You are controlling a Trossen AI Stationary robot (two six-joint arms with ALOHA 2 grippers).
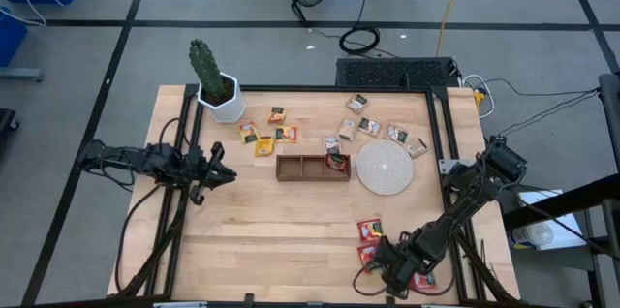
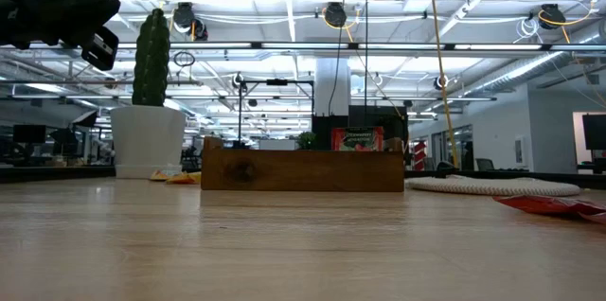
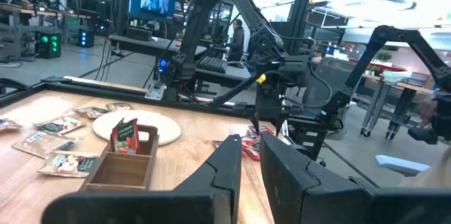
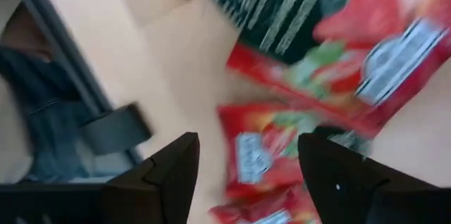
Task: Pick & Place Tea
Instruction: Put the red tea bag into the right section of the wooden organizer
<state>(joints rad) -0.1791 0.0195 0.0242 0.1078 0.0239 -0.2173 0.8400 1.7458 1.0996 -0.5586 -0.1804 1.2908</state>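
Red tea sachets (image 4: 282,146) lie right under the right gripper (image 4: 246,164), whose fingers stand apart over them, grasping nothing, at the table's near right corner (image 1: 392,264). One red sachet (image 1: 336,162) stands in the wooden tray's (image 1: 300,168) right compartment. Yellow-orange sachets (image 1: 263,139) lie left of the tray, tan ones (image 1: 373,127) beyond the round woven disc (image 1: 385,167). At the table's left edge the left gripper (image 1: 221,174) hovers, its fingers nearly together and empty.
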